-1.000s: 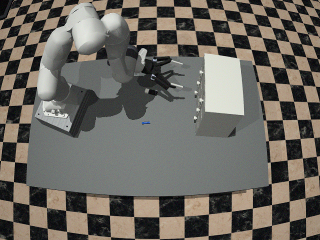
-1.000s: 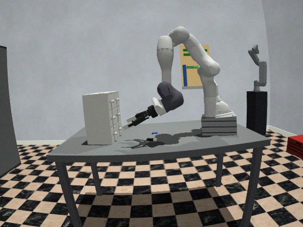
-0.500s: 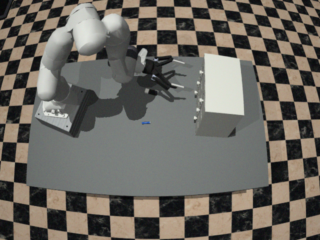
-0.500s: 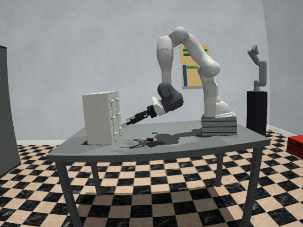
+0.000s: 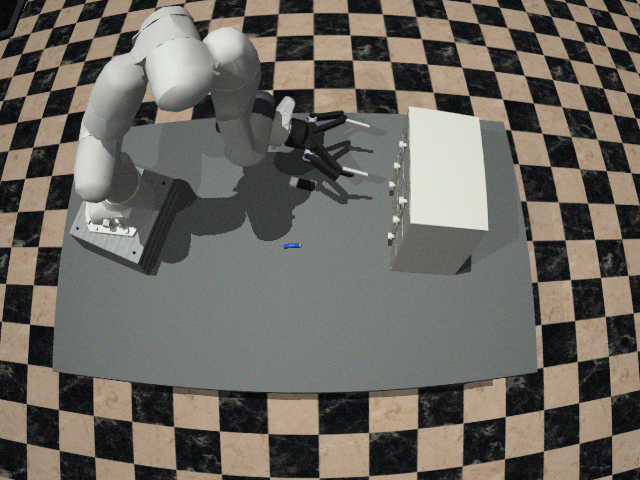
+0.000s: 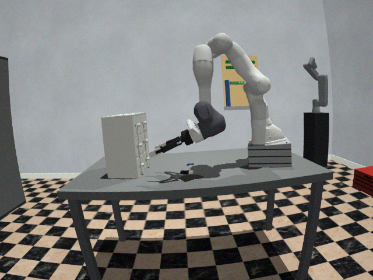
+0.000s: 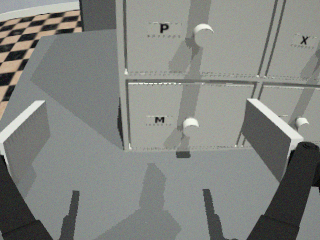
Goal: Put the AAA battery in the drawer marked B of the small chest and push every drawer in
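Note:
The white chest (image 5: pixel 444 180) stands at the table's right, its knobbed front facing my arm; it also shows in the exterior view (image 6: pixel 125 144). In the wrist view I see closed drawers marked P (image 7: pixel 164 28), M (image 7: pixel 160 119) and X (image 7: pixel 304 40); no drawer marked B is in that view. A thin blue battery (image 5: pixel 292 245) lies on the table mid-way between the robot base and the chest, also seen in the exterior view (image 6: pixel 189 164). My gripper (image 5: pixel 363 149) is open and empty, held low and level, pointing at the chest's front a short way off it (image 7: pixel 150 127).
A thicker black and silver cylinder (image 5: pixel 302 182) lies on the table just below and behind the gripper. The robot base (image 5: pixel 124 227) stands at the left. The chest sits near the table's right edge.

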